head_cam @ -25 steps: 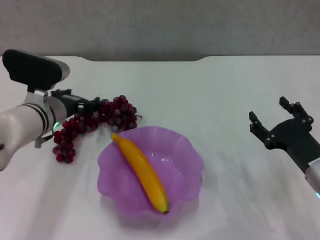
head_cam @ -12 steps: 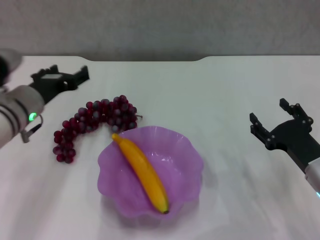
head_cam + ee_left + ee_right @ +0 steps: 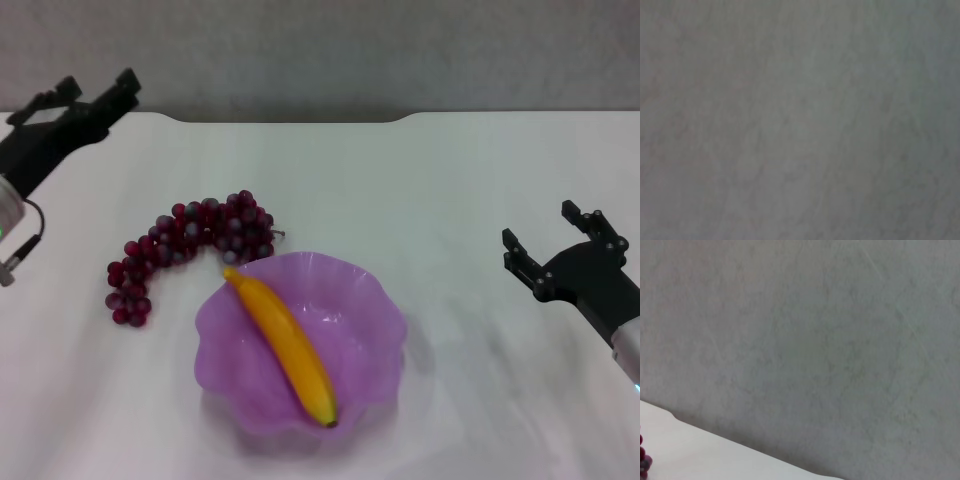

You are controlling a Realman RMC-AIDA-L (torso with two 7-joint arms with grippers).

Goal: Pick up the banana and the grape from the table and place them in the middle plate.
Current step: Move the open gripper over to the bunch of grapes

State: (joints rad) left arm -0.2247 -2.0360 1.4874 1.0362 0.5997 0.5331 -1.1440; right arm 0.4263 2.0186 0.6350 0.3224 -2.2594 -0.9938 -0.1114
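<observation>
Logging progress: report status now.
Left tool open, raised far left; right tool open, parked. Banana in plate; grapes on table. Nothing blocking.

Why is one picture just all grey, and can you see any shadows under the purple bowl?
The left wrist view is all grey, showing only a plain wall with no object in it. The right wrist view is mostly that wall too, with a strip of table and a bit of the grape. In the head view, only a soft, faint shadow rings the middle plate.
</observation>
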